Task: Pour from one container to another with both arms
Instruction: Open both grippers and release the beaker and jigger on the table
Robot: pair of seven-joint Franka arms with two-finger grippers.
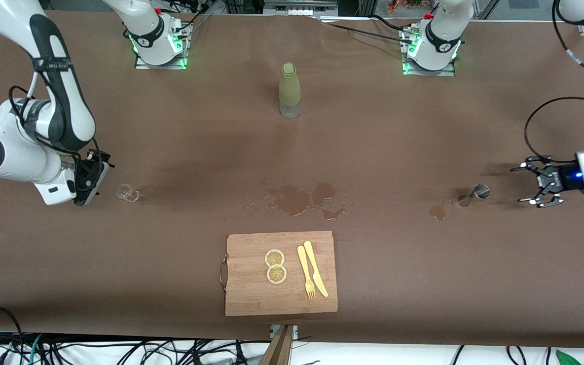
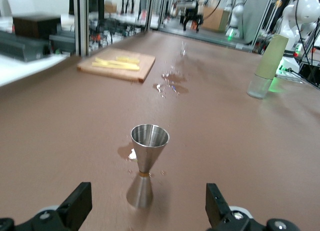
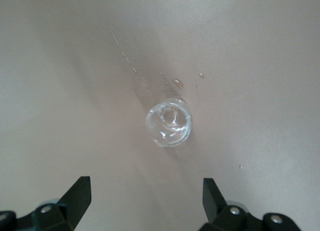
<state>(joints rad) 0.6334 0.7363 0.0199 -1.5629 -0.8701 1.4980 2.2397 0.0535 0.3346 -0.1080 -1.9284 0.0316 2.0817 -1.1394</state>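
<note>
Clearly each container stands upright on the table close to one arm: the jigger (image 1: 480, 191) is just beside the left gripper (image 1: 539, 188), whose fingers are spread and level with it. The small glass (image 1: 128, 192) stands at the right arm's end, beside the right gripper (image 1: 90, 177), which looks down on it with fingers spread. Both grippers hold nothing.

Arms: white shells, black joint bands | Bases: green-lit, red buttons | Cables: black loops | Left claw (image 1: 536, 186): black, blue light | Right claw (image 1: 89, 180): black
</note>
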